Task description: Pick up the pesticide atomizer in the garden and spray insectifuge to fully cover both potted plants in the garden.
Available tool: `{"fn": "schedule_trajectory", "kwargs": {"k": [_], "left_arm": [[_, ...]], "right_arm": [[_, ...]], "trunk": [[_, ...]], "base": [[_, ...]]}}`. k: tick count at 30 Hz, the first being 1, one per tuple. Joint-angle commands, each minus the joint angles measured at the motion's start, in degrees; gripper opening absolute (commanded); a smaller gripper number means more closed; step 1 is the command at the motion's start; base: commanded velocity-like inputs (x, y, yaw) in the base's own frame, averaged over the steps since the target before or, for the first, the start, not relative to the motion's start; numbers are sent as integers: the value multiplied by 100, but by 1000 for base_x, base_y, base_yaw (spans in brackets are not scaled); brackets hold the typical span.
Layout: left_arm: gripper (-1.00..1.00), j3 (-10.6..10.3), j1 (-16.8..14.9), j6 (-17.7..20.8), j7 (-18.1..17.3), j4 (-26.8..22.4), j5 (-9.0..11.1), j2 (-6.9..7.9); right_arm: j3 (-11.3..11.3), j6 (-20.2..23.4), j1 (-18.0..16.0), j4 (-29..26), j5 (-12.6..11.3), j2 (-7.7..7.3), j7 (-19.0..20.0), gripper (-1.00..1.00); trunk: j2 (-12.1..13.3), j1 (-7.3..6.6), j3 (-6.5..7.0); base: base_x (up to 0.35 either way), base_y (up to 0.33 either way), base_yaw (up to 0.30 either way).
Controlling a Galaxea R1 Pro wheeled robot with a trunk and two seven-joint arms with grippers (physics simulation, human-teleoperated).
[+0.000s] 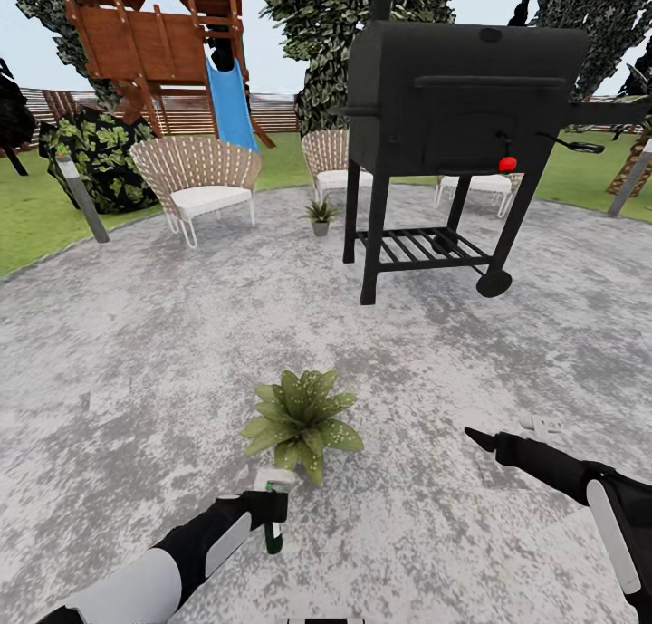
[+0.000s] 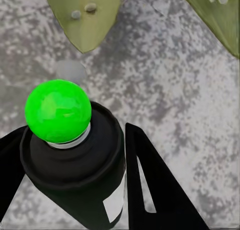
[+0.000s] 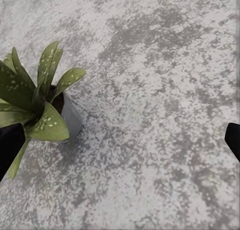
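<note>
Two potted plants noted on grey paved circle [image 1: 136,352]: near plant [image 1: 303,420] close in front of robot, far plant [image 1: 321,215] well beyond it, just beside leg of black grill [image 1: 462,126], on side toward white wicker chair [image 1: 197,182].

Left gripper [image 1: 272,506] clamped on pesticide atomizer [image 1: 273,513]; bottle held betw. both fingers [image 2: 150,190], just short of near plant, robot side. Spray head bright green, pointing toward near plant; leaf tips [image 2: 85,14] directly ahead of bottle in left wrist view. Judged: held close and low so mist lands on rosette, not paving. Step in hand judged as spraying near plant; far plant not yet addressed, will req. repositioning toward grill.

Right gripper [image 1: 480,439] hangs clear of near plant, off to side opposite atomizer, nothing betw. fingers, jaws apart per right wrist view. Judged: kept out of spray path, idle.

Atomizer appearance: dark body, near black, green tint low on bottle in head view; bright green round part [image 2: 58,110] on dark shoulder in left wrist view; pale label patch [image 2: 115,202] on side. Small, fits within gripper span.

Near plant appearance: pointed green leaves, pale speckles, little grey pot [image 3: 70,117], upright.

Risk: uneven coverage if nozzle angle stays fixed; leaves on far side of rosette likely shielded.
</note>
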Motion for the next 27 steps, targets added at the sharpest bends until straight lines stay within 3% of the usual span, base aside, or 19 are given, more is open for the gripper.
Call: {"fn": "schedule_trajectory", "kwargs": {"k": [1,7,9,11,13,15,17,22,27], "left_arm": [[-100,1,0,16,-7,-3,-12,2],[-100,13,-1,45,-47,-37,-9,15],[-100,51,1,81,-351,-393,34,78],[-100,73,6,245,-578,-779,56,252],[-100,61,-18,830,-569,-1206,25,320],[-100,62,-63,1719,-141,-1825,-1,365],[-100,67,-76,2180,253,-2157,-3,480],[-100,151,-195,2847,379,-2281,-25,806],[-100,169,-357,2960,381,-2265,-39,853]], "right_arm": [[0,0,0,0,4,-1,-4,100],[2,-219,0,0,23,16,5,100],[7,-232,0,5,34,15,-4,100],[7,-236,0,8,39,15,-12,100],[7,-244,0,0,40,9,1,100],[8,-245,0,0,41,3,3,100],[4,-246,0,0,43,-2,-6,100],[-9,-247,0,3,43,-8,-14,100],[-29,-254,0,31,49,22,-33,100]], "trunk": [[0,0,0],[0,0,0],[0,0,0],[0,0,0],[0,0,0],[0,0,0],[0,0,0],[0,0,0],[0,0,0]], "base": [[0,0,0],[21,188,0],[99,279,0],[132,287,0],[138,223,0],[47,62,0],[11,15,0],[1,1,0],[139,114,0]]}}
